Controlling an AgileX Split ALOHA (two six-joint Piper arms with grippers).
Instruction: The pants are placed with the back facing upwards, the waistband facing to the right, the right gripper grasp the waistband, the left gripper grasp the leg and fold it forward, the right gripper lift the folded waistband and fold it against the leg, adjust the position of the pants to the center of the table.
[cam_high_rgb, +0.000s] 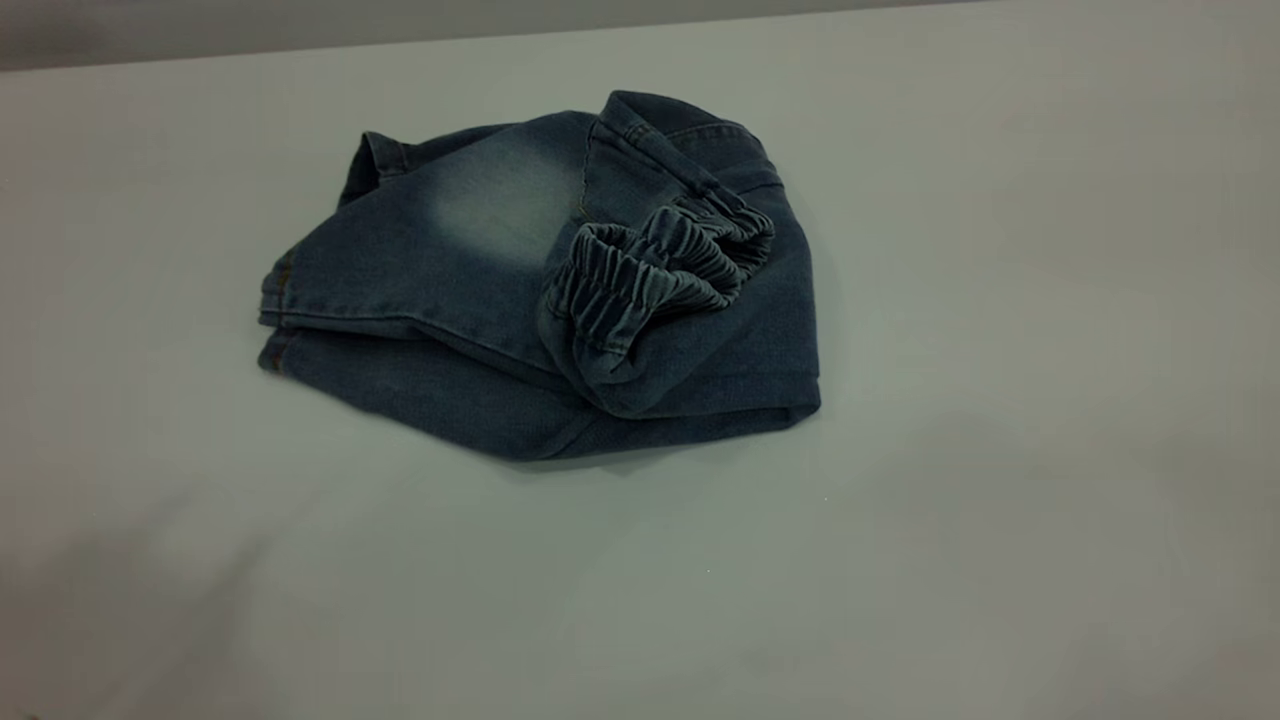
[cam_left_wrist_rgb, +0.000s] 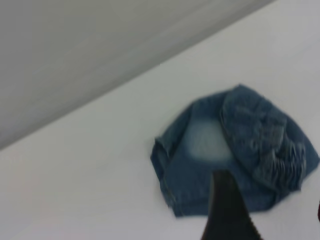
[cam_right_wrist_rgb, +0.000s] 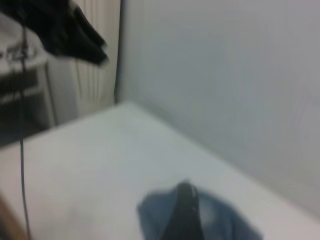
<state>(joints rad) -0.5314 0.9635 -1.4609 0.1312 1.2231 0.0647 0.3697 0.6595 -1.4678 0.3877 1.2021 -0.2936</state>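
The pants (cam_high_rgb: 480, 330) lie folded in a compact denim bundle left of the middle of the table (cam_high_rgb: 1000, 450). The ruffled waistband (cam_high_rgb: 660, 265) is turned over on top of the bundle, next to a pale faded patch (cam_high_rgb: 490, 205). The leg is partly in view. Neither gripper shows in the exterior view. My left gripper (cam_left_wrist_rgb: 272, 212) hangs open in the air off to the side of the pants (cam_left_wrist_rgb: 200, 170), apart from them and holding nothing. My right gripper (cam_right_wrist_rgb: 186, 212) shows only as a dark shape high over the pants (cam_right_wrist_rgb: 220, 225).
The table's far edge (cam_high_rgb: 400, 45) runs along a grey wall. Past the table corner (cam_right_wrist_rgb: 122, 104) in the right wrist view stand pale furniture (cam_right_wrist_rgb: 30, 90) and a thin cable (cam_right_wrist_rgb: 22, 165). Bare tabletop surrounds the bundle.
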